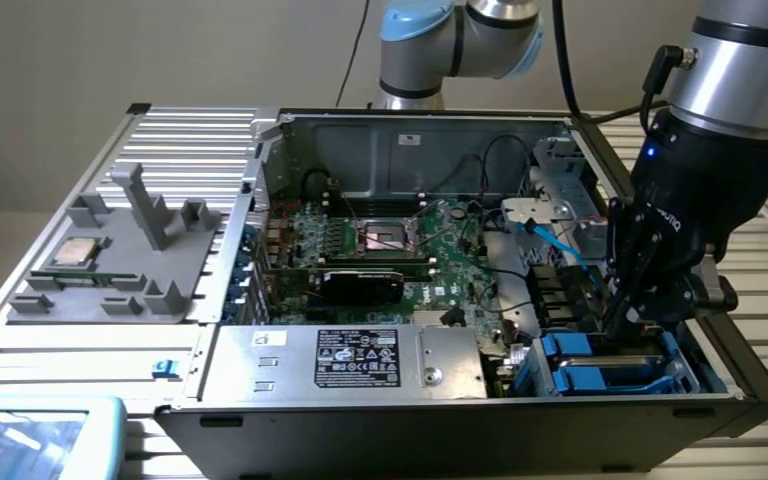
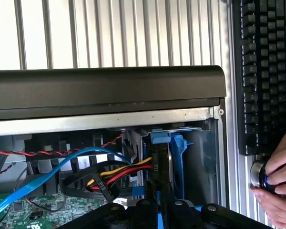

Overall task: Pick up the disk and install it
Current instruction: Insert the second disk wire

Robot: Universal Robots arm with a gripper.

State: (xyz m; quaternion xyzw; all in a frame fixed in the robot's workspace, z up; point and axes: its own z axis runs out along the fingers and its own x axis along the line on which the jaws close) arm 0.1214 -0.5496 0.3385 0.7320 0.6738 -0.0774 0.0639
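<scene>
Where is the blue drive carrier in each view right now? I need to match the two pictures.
Exterior view: the blue carrier sits in the drive bay at the case's front corner, toward the exterior view's right, directly under the end effector.
Wrist view: the blue carrier stands in the bay just inside the black case wall, above the end effector's fingers.
Shared landmark: the light-blue data cable.

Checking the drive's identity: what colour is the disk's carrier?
Blue; the carrier shows best in the wrist view.
</scene>
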